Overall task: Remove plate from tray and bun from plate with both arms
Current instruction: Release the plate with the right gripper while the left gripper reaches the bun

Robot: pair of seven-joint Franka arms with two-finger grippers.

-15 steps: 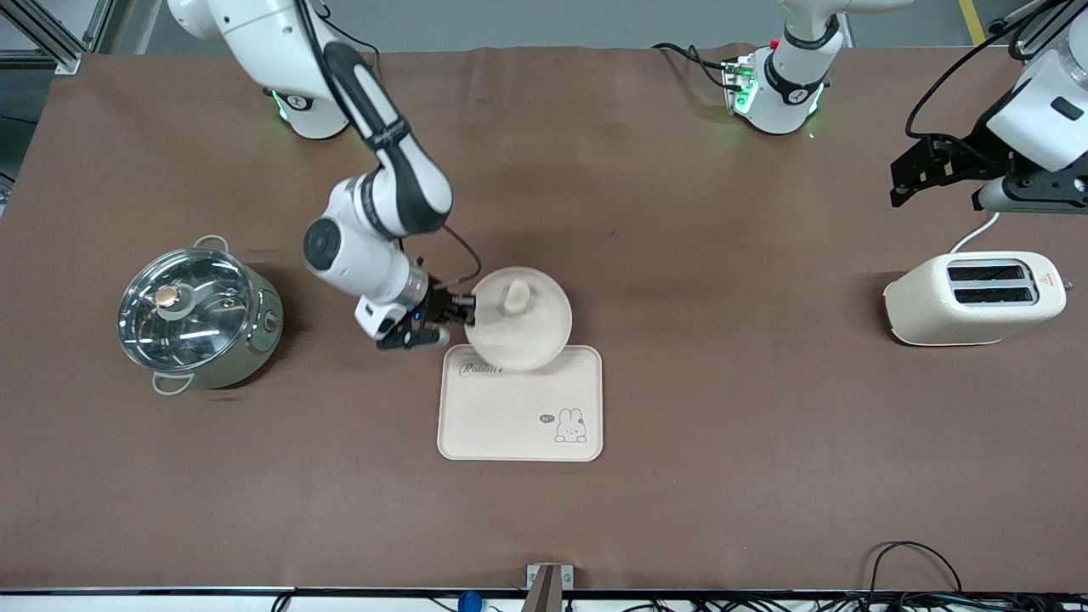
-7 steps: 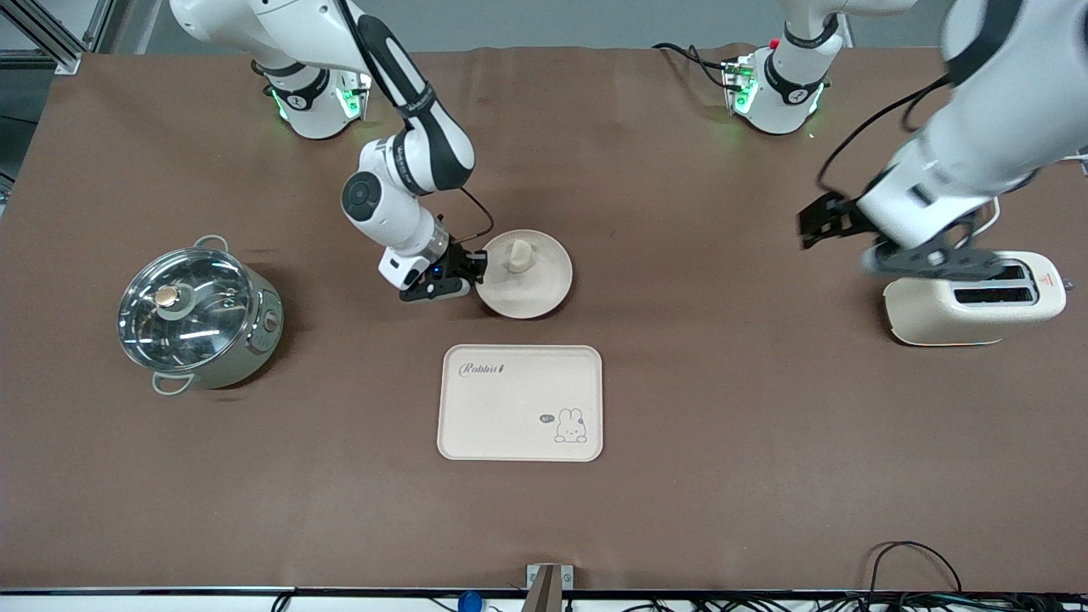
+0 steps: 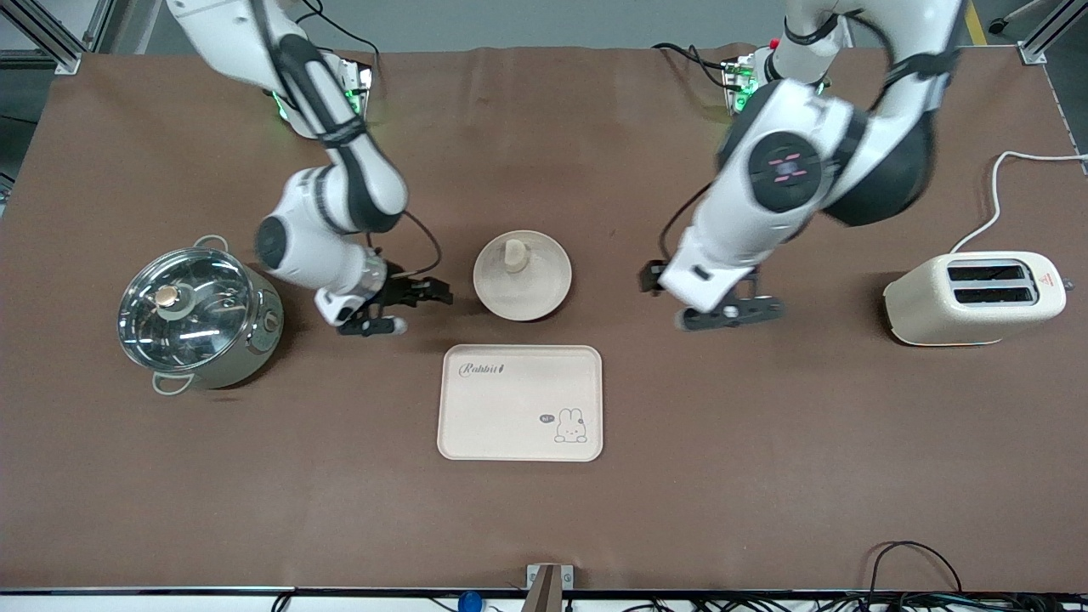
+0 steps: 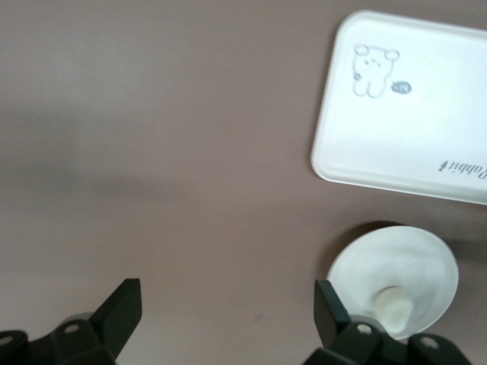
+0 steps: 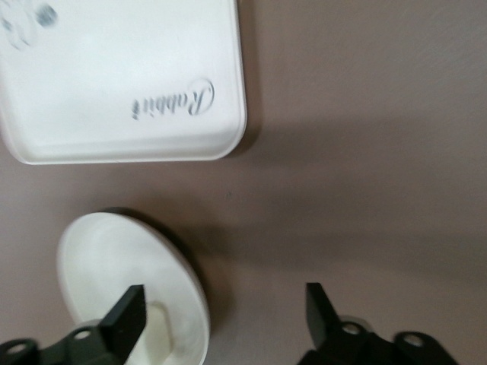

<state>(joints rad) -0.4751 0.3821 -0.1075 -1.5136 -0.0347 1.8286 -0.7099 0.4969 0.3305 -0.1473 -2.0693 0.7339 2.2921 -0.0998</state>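
Right gripper (image 3: 416,308) open, left gripper (image 3: 718,302) open — both low

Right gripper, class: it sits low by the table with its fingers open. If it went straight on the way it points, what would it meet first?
Probably the plate: the right gripper points at its rim, bare table between. How high it hangs is unclear, so it might pass above the rim.

— What covers the table (image 3: 595,527)?
— Brown cloth, with 4 things on it.
— Which?
— A lidded pot (image 3: 197,313) at the right arm's end, a toaster (image 3: 973,298) at the left arm's end, the plate (image 3: 522,276) between them, and a tray (image 3: 520,402) just beside the plate, nearer the front camera, apart.
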